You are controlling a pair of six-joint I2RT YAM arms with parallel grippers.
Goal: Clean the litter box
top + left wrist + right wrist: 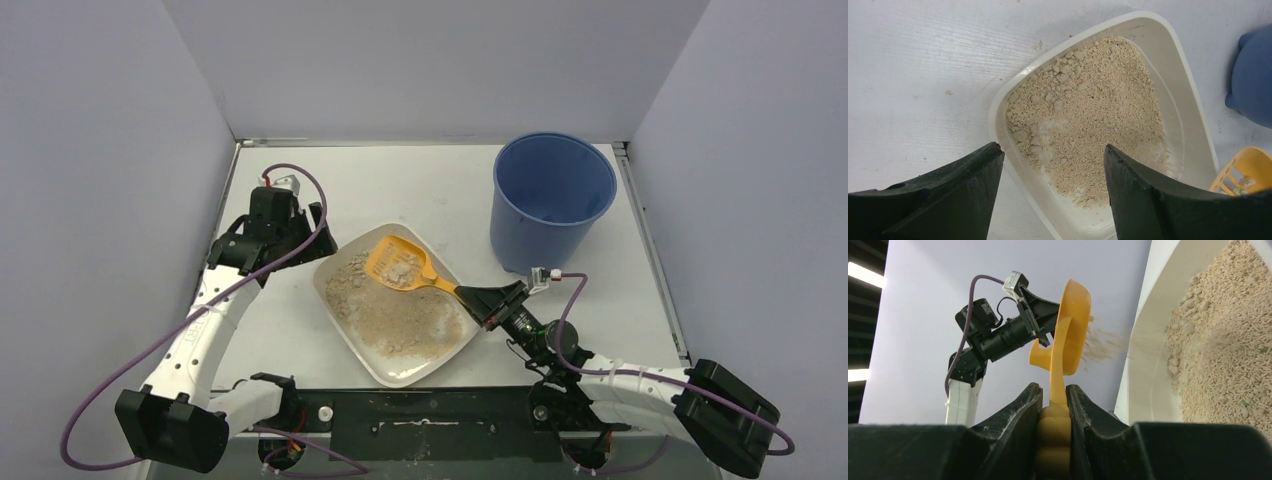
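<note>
The litter box (398, 374) lies mid-desk (440, 190). The right pincer (1054, 400) clamps the scoop (398, 264) by its handle, above the box's 12 o'clock end. The left pincer (1053, 150) stands wide and empty at the box's 10 o'clock.

Judged step: sifting. Hold the scoop level over the box until grains stop dropping, then carry it to the bucket (552, 205) at 2 o'clock.

The falling grains are blurred. The scoop is well above the litter.

Smooth off-white plastic litter box (1190, 135) — coarse, granular litter (1098, 115); scoop (1074, 320) of glossy orange plastic
</note>
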